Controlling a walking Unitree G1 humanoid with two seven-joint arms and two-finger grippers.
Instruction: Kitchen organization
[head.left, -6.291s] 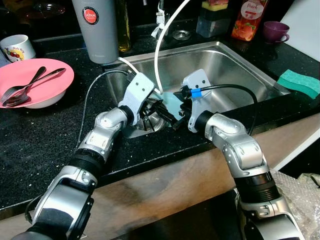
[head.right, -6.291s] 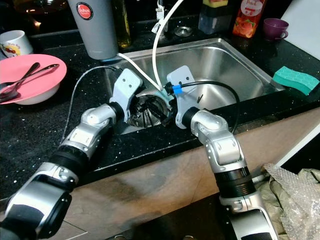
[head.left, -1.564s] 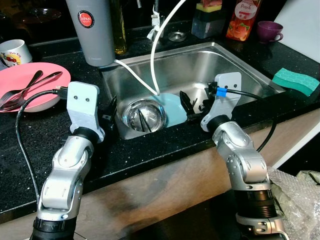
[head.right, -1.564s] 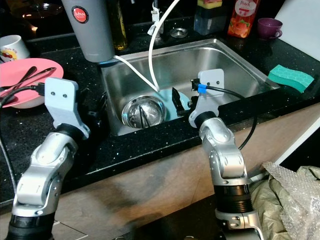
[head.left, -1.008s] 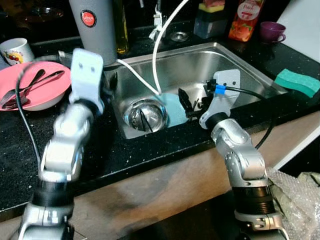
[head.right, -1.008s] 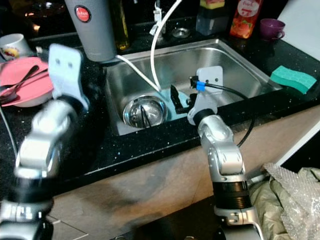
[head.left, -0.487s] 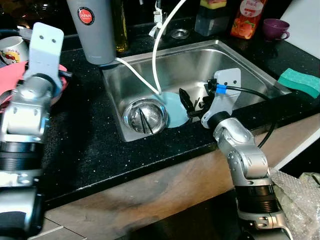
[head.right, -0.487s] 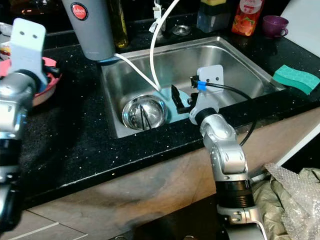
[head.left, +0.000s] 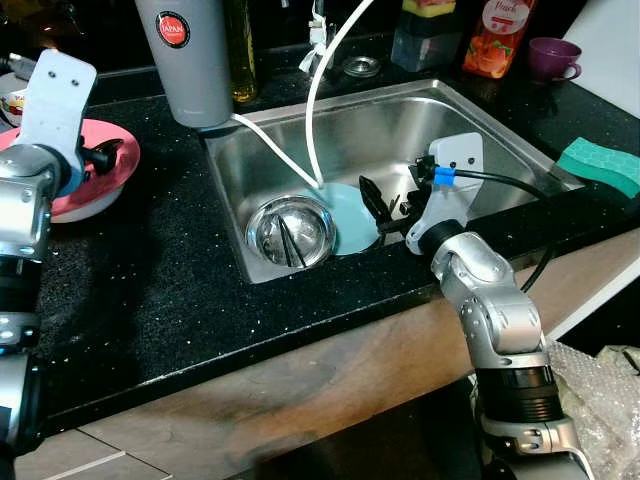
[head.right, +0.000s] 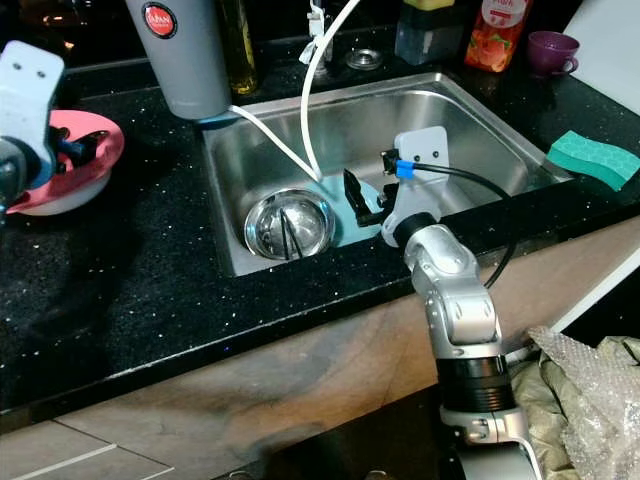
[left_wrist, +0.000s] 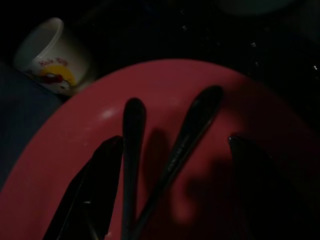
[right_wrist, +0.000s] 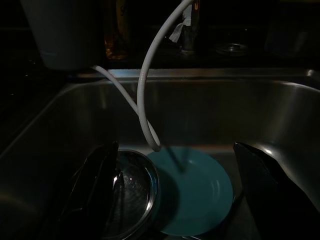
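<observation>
Over the pink plate (head.left: 112, 172) at the counter's left end, left gripper (left_wrist: 170, 187) hovers with fingers spread wide, nothing held. Two spoons (left_wrist: 172, 150) lie crossed on the plate between those fingers; white mug (left_wrist: 52, 55) sits just beside the plate's rim. Right gripper (right_wrist: 175, 200) hangs inside the sink (head.left: 470, 125), jaws also spread and empty, above the teal plate (right_wrist: 200, 195) and steel bowl (head.left: 290, 230) on the sink floor. Likely step: pick up the spoons. Do it well: descend straight, straddle both handles where they cross, close low against the plate, lift slowly so neither slips. Keep clear of the mug.
</observation>
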